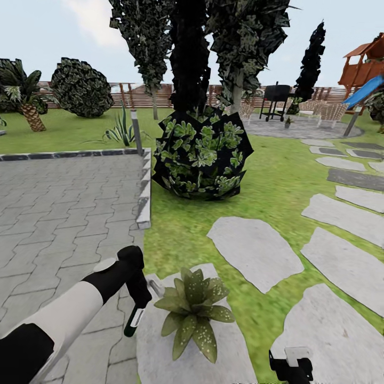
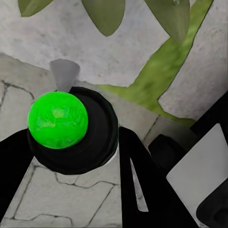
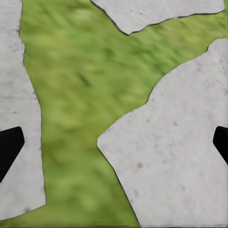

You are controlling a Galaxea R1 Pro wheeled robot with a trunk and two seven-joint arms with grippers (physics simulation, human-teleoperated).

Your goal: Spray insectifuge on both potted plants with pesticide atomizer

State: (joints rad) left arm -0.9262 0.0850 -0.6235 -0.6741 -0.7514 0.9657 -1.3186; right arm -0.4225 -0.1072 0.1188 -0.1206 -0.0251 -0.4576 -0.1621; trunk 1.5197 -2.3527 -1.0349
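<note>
Atomizer [image 1: 134, 320] hung in the left hand [image 1: 137, 290], clamped round its slim body, nozzle toward the plant [image 1: 193, 309] on the stone. Light, rigid and smooth, it looked best gripped mid-body. Right hand [image 1: 290, 368] stood open, empty.

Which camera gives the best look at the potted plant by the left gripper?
The head view: the potted plant shows whole, leaves speckled white, on a stepping stone beside the atomizer. The left wrist view catches only a few leaf tips; the right wrist view shows grass and stones.
</note>
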